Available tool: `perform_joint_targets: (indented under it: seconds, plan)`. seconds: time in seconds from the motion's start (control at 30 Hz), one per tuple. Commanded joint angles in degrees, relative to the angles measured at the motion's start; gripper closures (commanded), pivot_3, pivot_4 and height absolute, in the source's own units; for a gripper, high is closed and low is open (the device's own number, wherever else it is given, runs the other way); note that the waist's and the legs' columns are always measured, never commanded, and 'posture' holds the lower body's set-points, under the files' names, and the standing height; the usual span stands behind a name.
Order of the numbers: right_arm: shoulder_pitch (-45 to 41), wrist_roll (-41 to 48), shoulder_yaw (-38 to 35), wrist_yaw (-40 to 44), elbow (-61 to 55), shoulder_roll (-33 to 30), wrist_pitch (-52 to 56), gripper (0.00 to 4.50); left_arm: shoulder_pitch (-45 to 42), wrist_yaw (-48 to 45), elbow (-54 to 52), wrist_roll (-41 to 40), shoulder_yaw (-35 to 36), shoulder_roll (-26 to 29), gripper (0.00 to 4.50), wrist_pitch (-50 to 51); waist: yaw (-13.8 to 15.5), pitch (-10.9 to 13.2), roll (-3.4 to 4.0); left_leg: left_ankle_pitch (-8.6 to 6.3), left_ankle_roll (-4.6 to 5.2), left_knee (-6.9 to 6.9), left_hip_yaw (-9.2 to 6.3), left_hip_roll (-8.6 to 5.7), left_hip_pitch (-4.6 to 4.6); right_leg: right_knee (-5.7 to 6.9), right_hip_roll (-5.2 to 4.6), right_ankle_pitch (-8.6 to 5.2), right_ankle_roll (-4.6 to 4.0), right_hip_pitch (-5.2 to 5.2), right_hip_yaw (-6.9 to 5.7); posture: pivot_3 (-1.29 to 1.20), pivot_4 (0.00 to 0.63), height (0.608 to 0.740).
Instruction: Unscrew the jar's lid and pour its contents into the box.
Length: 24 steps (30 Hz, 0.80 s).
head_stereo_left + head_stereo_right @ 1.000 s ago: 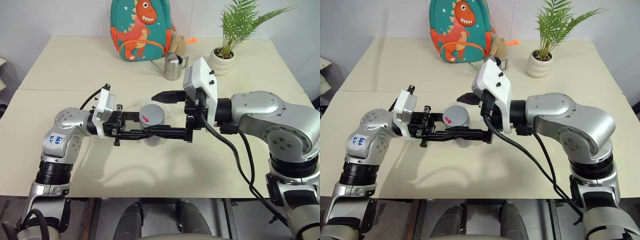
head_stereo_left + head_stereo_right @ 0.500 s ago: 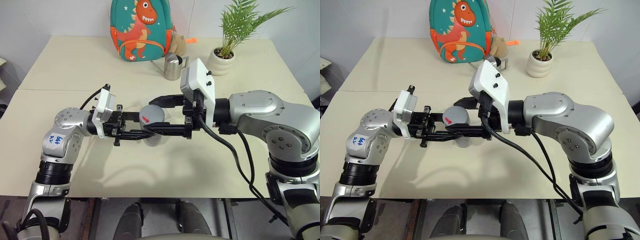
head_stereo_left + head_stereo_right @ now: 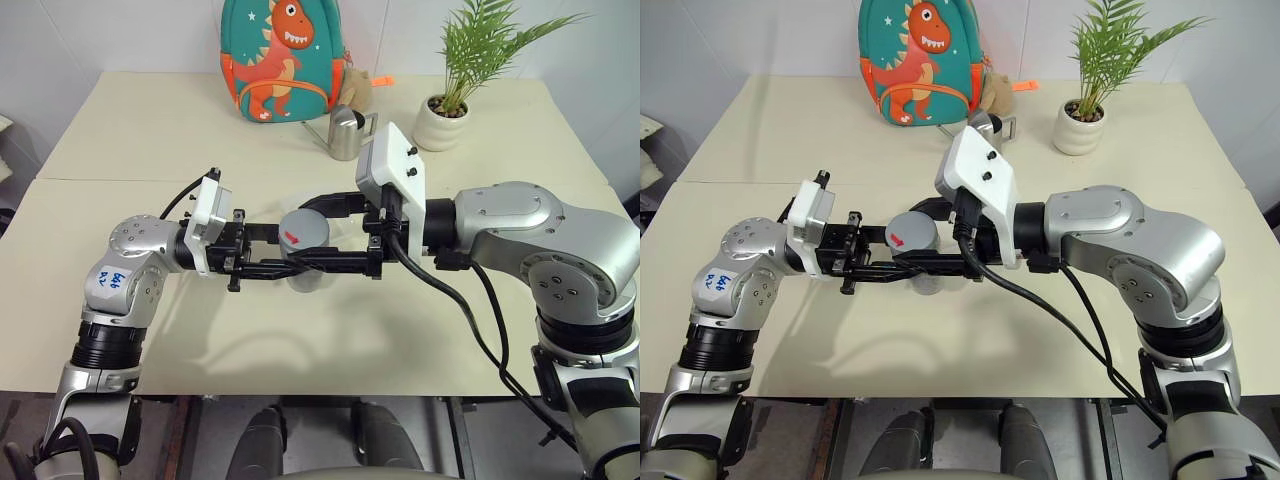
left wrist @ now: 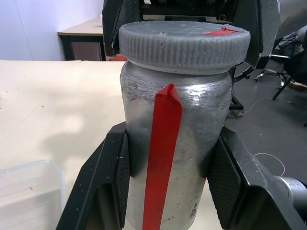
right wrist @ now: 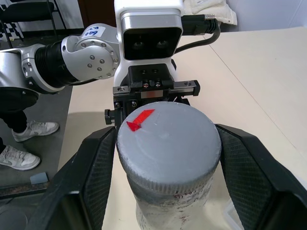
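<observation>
Jar: the jar, silvery-grey with a red strip down its side, stands upright in mid-air above the counter, between the two arms.
Left gripper: the left gripper reaches in level from the robot's left, its jaws clamped on the jar's body below the lid; its black fingers press on either side of the glass.
Lid: the lid, a grey ribbed cap with a red mark on top, sits on the jar.
Right gripper: the right gripper comes in from the robot's right at lid height, its jaws closed in on the lid's rim, one pad on each side; its fingers touch or all but touch the ribbed edge.
Box: the clear plastic box lies on the counter below and just beside the held jar; a corner shows in the left wrist view.
Contents: cannot tell; the jar's wall is too cloudy to see inside.
Backpack: a green dinosaur backpack stands at the counter's far edge.
Pitcher: a steel pitcher stands just beside the backpack.
Plant: a potted plant stands at the far right, well apart from the jar.
</observation>
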Motion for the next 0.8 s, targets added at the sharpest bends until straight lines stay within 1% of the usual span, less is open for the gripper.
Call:
perform_joint_targets:
  seconds: [0.03,0.43,0.57,0.8]
  plan:
    - [-1.4,-0.3,-0.4,1.0,-1.6,-0.7,-0.6,1.21,-1.2,0.2,-1.1,-0.3,0.6,0.2,2.66,-0.1,0.0,0.0,0.0,0.0,0.0,0.0,0.0,0.0,0.0,0.0,0.0,0.0,0.0,0.0,0.0,0.0,0.15,0.74]
    - [-1.6,-0.2,-1.7,2.0,-1.6,-0.4,-1.2,1.21,-1.0,0.4,-1.1,-0.1,0.5,0.1,2.66,-0.2,0.0,0.0,0.0,0.0,0.0,0.0,0.0,0.0,0.0,0.0,0.0,0.0,0.0,0.0,0.0,0.0,0.15,0.74]
    - [-1.5,-0.1,-1.8,2.3,-1.6,-0.3,-1.3,1.94,-1.0,0.4,-1.0,-0.1,0.4,0.0,2.66,-0.3,0.0,0.0,0.0,0.0,0.0,0.0,0.0,0.0,0.0,0.0,0.0,0.0,0.0,0.0,0.0,0.0,0.15,0.74]
    - [-1.7,-0.1,-2.1,2.3,-1.6,-0.4,-1.4,1.94,-0.8,0.4,-0.9,0.1,0.4,0.0,2.66,-0.6,0.0,0.0,0.0,0.0,0.0,0.0,0.0,0.0,0.0,0.0,0.0,0.0,0.0,0.0,0.0,0.0,0.15,0.74]
